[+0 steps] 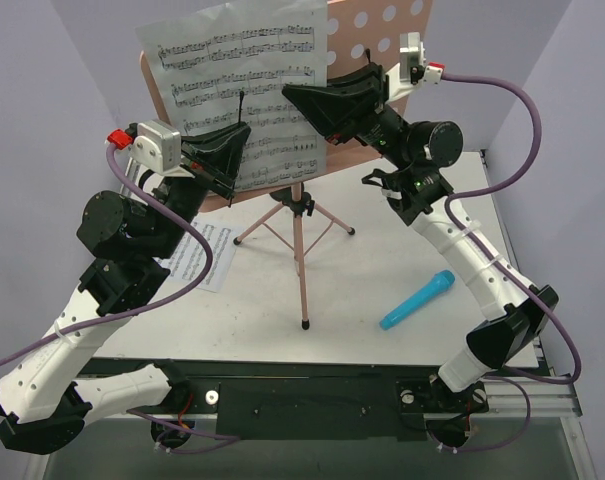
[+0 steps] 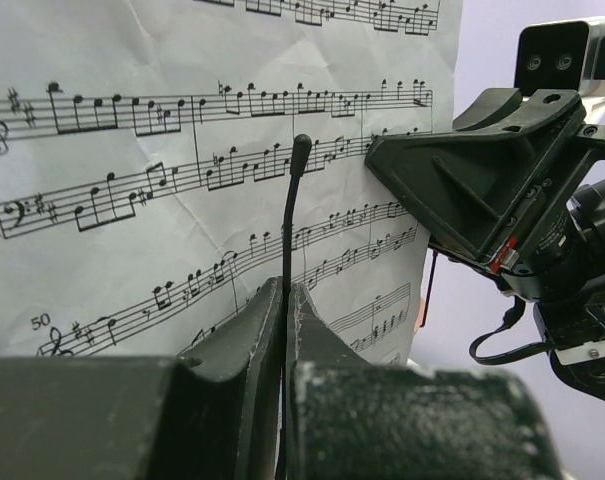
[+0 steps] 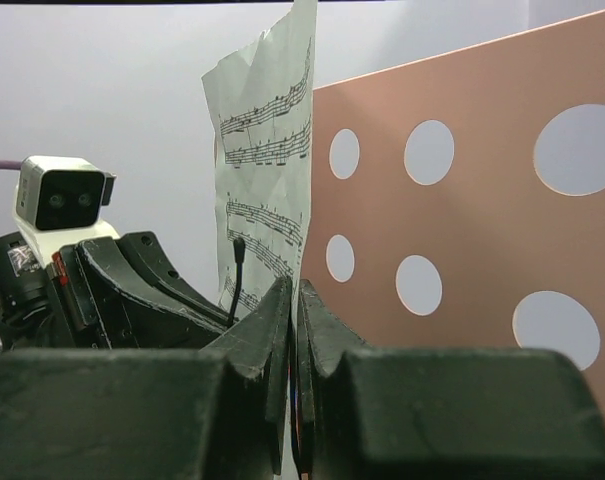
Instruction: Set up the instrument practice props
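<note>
**Both pincers closed at the music stand's desk**

We see the pink music stand upright on its tripod legs at upper centre of the top view, with one sheet of music lying against its hole-punched desk. The left gripper is clamped on the black wire page holder, which rises in front of the page. The right gripper is pinched shut on that sheet's right edge. A second sheet lies flat on the table at left, partly under the left arm. A blue microphone lies at lower right.
</note>
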Available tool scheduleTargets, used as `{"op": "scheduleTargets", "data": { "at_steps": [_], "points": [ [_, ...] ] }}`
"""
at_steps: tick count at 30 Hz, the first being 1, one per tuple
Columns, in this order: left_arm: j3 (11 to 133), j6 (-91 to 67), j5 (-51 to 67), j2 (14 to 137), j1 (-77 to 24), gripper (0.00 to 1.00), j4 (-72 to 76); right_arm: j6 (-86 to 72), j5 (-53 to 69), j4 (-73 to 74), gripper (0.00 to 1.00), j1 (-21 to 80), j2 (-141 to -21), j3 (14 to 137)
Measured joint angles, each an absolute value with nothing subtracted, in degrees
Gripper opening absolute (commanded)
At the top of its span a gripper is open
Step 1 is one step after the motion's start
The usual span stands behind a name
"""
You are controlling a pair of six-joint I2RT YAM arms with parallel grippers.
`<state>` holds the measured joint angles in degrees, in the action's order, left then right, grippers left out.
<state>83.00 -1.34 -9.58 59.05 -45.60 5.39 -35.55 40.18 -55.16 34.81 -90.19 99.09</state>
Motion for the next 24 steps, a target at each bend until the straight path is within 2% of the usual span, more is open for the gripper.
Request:
{"op": "scheduleTargets", "data": {
  "at_steps": [24],
  "points": [
    [83.0, -1.43, -9.45, 59.05, -45.06, 0.0, 5.39, -36.29, 36.58, -59.07, 0.0, 36.47, -93.6, 100.51]
  ]
}}
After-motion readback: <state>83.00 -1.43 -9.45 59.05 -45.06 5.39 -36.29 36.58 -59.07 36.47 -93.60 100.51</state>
